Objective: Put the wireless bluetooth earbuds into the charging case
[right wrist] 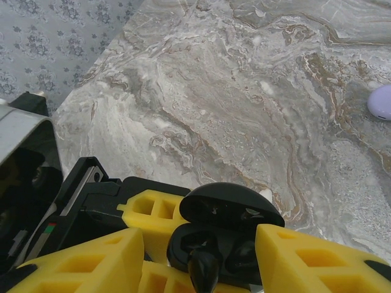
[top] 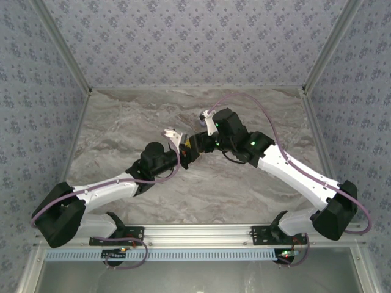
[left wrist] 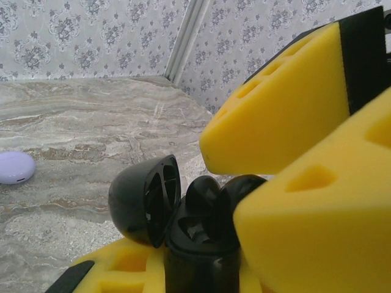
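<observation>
My left gripper point(top: 187, 151) point(left wrist: 195, 274) is shut on the base of a black charging case point(left wrist: 198, 250) point(right wrist: 214, 235), and the case's lid point(left wrist: 143, 198) point(right wrist: 229, 207) is swung open. One black earbud point(right wrist: 204, 268) point(left wrist: 204, 192) stands tilted in the left socket, its tip sticking up out of the case. A second black earbud point(right wrist: 241, 256) point(left wrist: 247, 189) sits in the other socket. My right gripper point(top: 201, 141) point(right wrist: 201, 253) hangs over the case, open. Its yellow foam fingers point(right wrist: 308, 262) straddle the earbuds without touching them.
A pale lavender round case point(left wrist: 15, 166) point(right wrist: 382, 101) lies shut on the marble table point(top: 244, 189), off to one side of the arms. Patterned walls close in the table at the back and on both sides.
</observation>
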Controlling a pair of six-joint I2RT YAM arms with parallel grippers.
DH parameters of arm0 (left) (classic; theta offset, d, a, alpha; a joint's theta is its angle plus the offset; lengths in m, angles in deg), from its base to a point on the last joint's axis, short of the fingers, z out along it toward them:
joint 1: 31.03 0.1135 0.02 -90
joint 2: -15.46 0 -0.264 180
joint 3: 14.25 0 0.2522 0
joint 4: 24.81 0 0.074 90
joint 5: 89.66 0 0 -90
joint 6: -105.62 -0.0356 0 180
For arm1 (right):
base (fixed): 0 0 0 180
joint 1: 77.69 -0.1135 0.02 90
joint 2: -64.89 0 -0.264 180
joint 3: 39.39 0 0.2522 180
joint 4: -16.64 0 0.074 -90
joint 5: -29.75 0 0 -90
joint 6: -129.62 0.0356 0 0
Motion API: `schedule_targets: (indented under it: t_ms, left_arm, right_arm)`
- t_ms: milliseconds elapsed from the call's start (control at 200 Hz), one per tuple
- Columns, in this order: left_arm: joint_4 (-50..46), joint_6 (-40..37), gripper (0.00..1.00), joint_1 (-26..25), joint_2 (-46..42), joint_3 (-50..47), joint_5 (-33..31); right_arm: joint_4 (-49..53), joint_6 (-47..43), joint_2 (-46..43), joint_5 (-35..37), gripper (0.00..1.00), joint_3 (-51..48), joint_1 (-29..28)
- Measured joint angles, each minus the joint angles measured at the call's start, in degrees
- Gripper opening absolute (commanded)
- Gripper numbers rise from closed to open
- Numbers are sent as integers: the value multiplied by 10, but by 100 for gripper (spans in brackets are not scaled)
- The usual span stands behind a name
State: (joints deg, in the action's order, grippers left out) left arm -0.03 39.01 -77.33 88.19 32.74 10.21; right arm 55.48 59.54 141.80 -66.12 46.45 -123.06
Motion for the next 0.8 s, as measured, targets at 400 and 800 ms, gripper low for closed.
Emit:
schedule_targets:
  t_ms: [400, 800]
  left_arm:
    - [0, -4, 6, 0, -1, 0, 0]
    - [6, -55, 6, 0, -33, -10, 15]
  right_arm:
    - [0, 2, -14, 0, 54, 5, 1]
    - [15, 2, -75, -7, 42, 6, 41]
